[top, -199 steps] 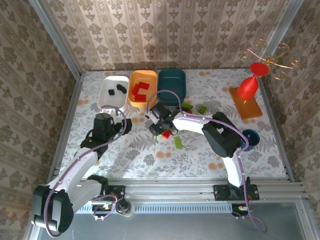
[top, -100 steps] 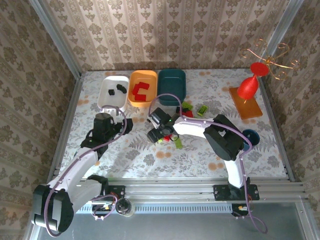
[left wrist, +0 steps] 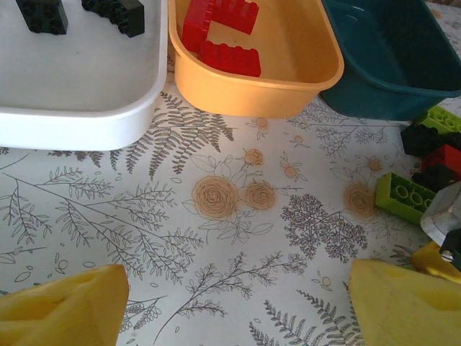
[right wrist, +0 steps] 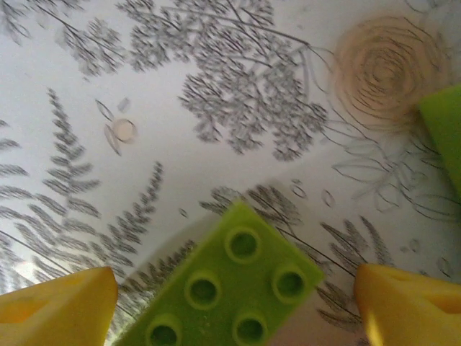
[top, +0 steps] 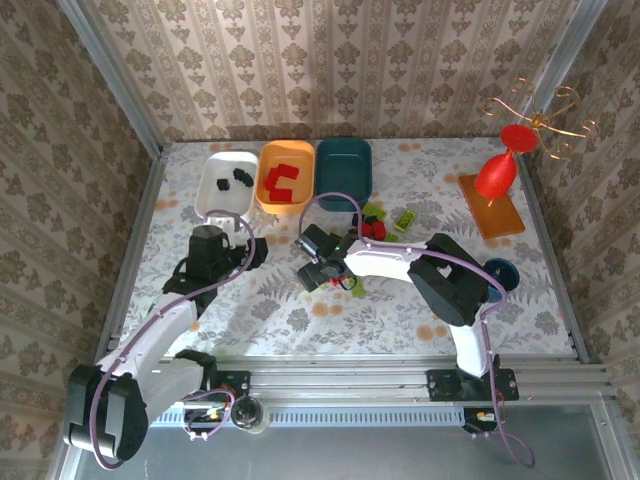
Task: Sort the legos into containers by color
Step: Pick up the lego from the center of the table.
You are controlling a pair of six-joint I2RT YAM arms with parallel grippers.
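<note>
Grasping target: lime green brick (right wrist: 225,290), between parted jaws of right gripper (right wrist: 236,306).
Technique: square wrist to brick's flat sides before closing.
Left gripper (left wrist: 238,306): jaws apart, empty.

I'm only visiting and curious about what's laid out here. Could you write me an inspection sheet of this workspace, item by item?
Surface: table under a floral cloth.
Job's things: white tray holds black bricks; orange tray holds red bricks; teal tray, no bricks seen in it; loose green, red and black bricks lie nearby on the cloth.
Clutter: red cone on a wooden stand, gold wire ornament, dark blue cup.
Grippers: left gripper open, nothing between its fingers; right gripper open, a lime brick between its fingers.
Cables: purple cables run along both arms.
Surroundings: wallpapered walls, metal rail at the near edge.
</note>
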